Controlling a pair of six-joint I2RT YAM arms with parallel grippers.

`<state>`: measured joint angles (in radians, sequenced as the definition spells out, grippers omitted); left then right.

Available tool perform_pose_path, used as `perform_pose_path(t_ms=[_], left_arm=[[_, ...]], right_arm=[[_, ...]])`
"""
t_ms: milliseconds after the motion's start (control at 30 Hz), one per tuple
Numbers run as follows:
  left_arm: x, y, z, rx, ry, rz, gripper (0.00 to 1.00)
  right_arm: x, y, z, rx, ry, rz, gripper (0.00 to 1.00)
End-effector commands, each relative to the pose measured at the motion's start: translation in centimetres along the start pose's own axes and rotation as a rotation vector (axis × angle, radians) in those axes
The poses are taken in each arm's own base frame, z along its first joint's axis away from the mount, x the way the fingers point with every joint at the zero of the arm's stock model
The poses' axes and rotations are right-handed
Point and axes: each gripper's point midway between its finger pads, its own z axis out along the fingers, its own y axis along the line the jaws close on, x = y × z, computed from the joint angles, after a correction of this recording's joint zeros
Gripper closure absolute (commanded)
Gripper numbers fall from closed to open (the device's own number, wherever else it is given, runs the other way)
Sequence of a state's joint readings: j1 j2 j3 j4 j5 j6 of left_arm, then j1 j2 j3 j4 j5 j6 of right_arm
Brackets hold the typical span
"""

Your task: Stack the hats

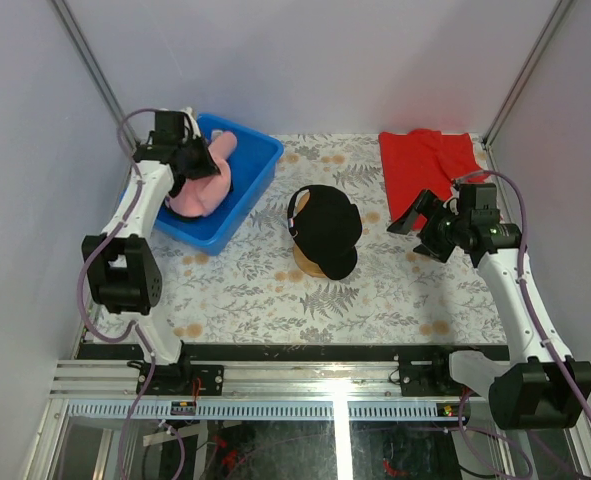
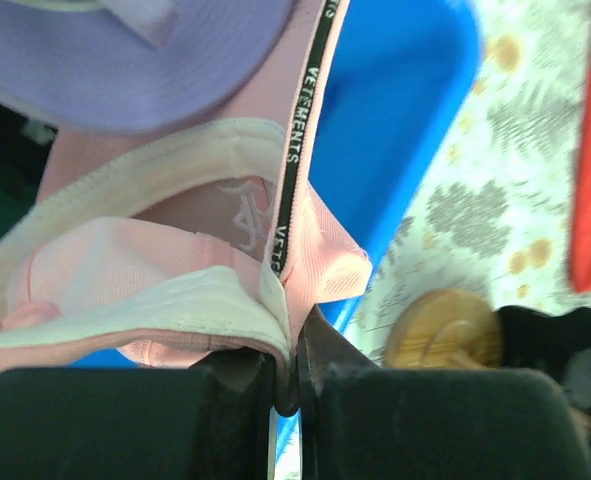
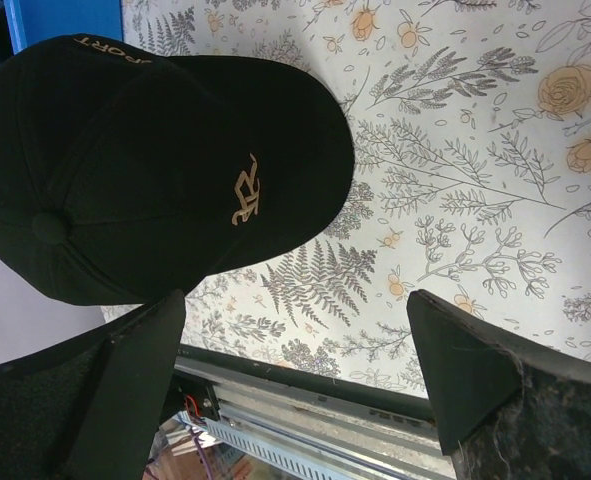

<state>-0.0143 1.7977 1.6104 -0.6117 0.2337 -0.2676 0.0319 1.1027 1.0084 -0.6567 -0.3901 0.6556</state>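
Pink soft baseball cap (image 2: 165, 265) in blue plastic bin (image 1: 253, 190), far-left table corner. Thin rim edge is clamped by left gripper (image 2: 287, 400), so slip risked on lifting; lavender soft cap (image 2: 105, 60) could be dragged along. Right gripper (image 3: 295, 335) spread wide, empty.

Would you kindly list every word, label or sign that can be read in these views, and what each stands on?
"VETEMENTS": black tape inside the pink cap.
"PORT", start cut off: dark cap edge, possibly another cap beneath.
Gold monogram on the black cap: letters unclear.
Nothing else is readable.
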Motion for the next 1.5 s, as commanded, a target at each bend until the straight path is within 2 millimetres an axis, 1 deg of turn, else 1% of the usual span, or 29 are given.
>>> perform_pose_path(t_ms=[0, 167, 300, 400, 500, 567, 633, 833, 933, 1033, 1167, 1333, 1467], left_arm=[[-4.3, -3.8, -5.4, 0.177, -0.102, -0.089, 1.0], [-5.8, -6.1, -9.0, 0.343, -0.13, -0.171, 1.0], [-7.0, -9.3, -12.3, 0.5, -0.14, -0.213, 1.0], [-7.2, -11.3, -14.6, 0.6, -0.126, -0.239, 1.0], [-6.8, -13.1, -17.1, 0.695, -0.096, -0.256, 1.0], [-6.4, -14.0, -19.0, 0.737, -0.09, -0.26, 1.0], [-6.1, -14.9, -20.9, 0.777, -0.081, -0.261, 1.0], [-5.2, -17.5, -26.6, 0.916, -0.029, -0.293, 1.0], [-4.8, -19.1, -29.8, 1.012, 0.015, -0.308, 1.0], [-4.4, -20.4, -33.1, 1.098, 0.049, -0.312, 1.0], [-3.0, -22.4, -37.0, 1.176, 0.109, -0.319, 1.0], [-0.9, -23.7, -39.7, 1.216, 0.191, -0.342, 1.0], [0.3, -24.6, -41.8, 1.242, 0.236, -0.36, 1.0]], right_arm=[[-1.3, 2.6, -0.3, -0.091, -0.017, -0.028, 0.01], [-2.2, 4.2, -0.8, -0.143, -0.028, -0.063, 0.01], [-3.3, 6.1, -1.7, -0.215, -0.07, -0.106, 0.0], [-4.6, 8.6, -3.0, -0.314, -0.125, -0.167, 0.0], [-5.8, 11.5, -4.6, -0.43, -0.174, -0.246, 0.01], [-6.3, 13.5, -5.7, -0.515, -0.186, -0.301, 0.0], [-6.5, 14.9, -6.4, -0.581, -0.182, -0.345, 0.0], [-6.1, 18.8, -8.6, -0.798, -0.121, -0.426, 0.0], [-4.6, 20.9, -9.8, -0.927, -0.032, -0.478, 0.0], [-3.0, 22.5, -11.5, -1.069, 0.041, -0.505, 0.0], [-2.2, 24.3, -14.5, -1.267, 0.068, -0.515, 0.0], [-1.5, 25.6, -17.0, -1.413, 0.12, -0.562, 0.0], [-1.9, 26.2, -16.7, -1.43, 0.123, -0.577, 0.0]])
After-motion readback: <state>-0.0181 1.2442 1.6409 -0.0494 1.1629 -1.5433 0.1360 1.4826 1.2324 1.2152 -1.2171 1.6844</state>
